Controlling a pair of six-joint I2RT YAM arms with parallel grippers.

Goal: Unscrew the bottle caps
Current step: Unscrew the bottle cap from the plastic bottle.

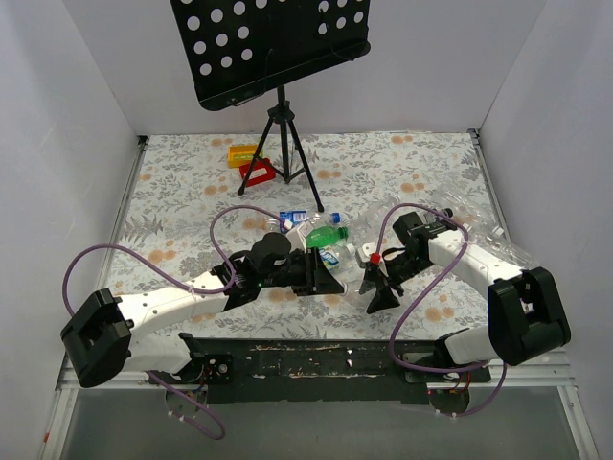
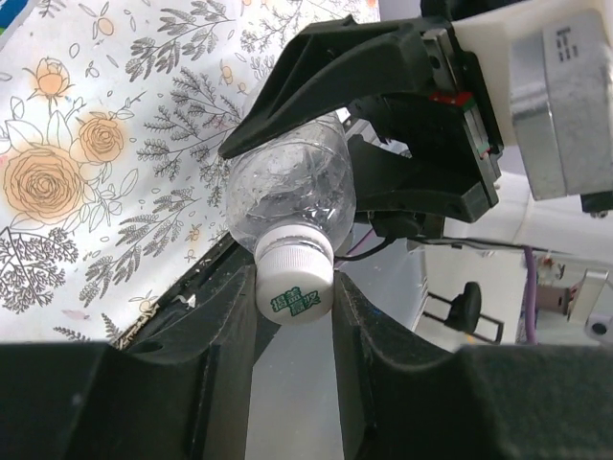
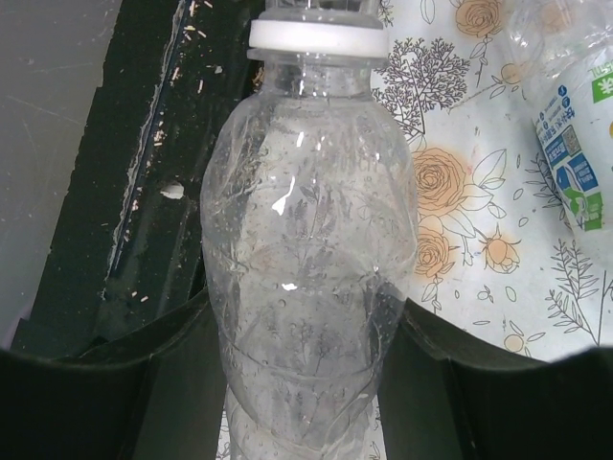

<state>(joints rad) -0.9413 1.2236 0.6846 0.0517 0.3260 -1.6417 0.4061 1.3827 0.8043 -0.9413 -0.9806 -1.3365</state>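
gripping the white cap (image 2: 295,276) tight in the left gripper (image 2: 295,309) while clamping the clear bottle (image 3: 306,259) by its body in the right gripper (image 3: 302,359), suspended between them, to brace against the twist.

A robot lab cell: white panels (image 1: 57,115) enclose a floral-clothed table (image 1: 192,172).

The clear bottle (image 3: 306,287) is crinkly. Its white cap (image 2: 295,278) with green writing is still screwed on. A green bottle (image 1: 322,236) lies on its side nearby.
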